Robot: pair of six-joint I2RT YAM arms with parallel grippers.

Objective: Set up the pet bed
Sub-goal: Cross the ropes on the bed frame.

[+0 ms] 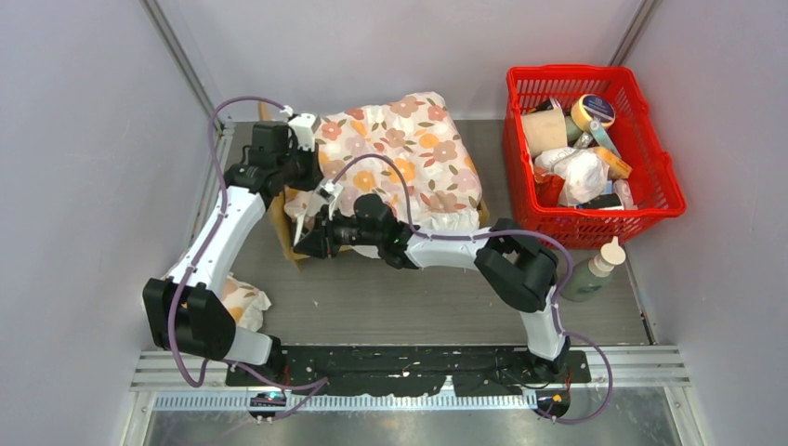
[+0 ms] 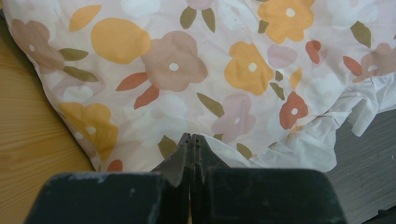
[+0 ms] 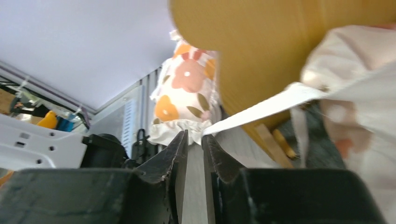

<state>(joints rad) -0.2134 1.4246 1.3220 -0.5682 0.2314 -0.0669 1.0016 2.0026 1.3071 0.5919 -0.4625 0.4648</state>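
Observation:
The pet bed (image 1: 280,229) stands at the back middle, with its light-wood left side and front corners showing. A white floral cushion (image 1: 400,158) lies over it. At the cushion's left side my left gripper (image 1: 302,128) is shut. In the left wrist view its tips (image 2: 192,138) pinch a tented fold of the cushion (image 2: 196,70), beside light wood (image 2: 23,149). My right gripper (image 1: 311,216) is at the bed's front left corner. There it stands slightly open (image 3: 194,136) with nothing between the fingers. A white strap (image 3: 261,109) from the cushion ends at its right fingertip, under the wooden frame (image 3: 280,42).
A red basket (image 1: 509,139) full of items stands at the back right. A green bottle (image 1: 590,274) stands in front of it. A second, small floral pillow (image 1: 243,303) lies by the left arm's elbow. Grey walls close in both sides.

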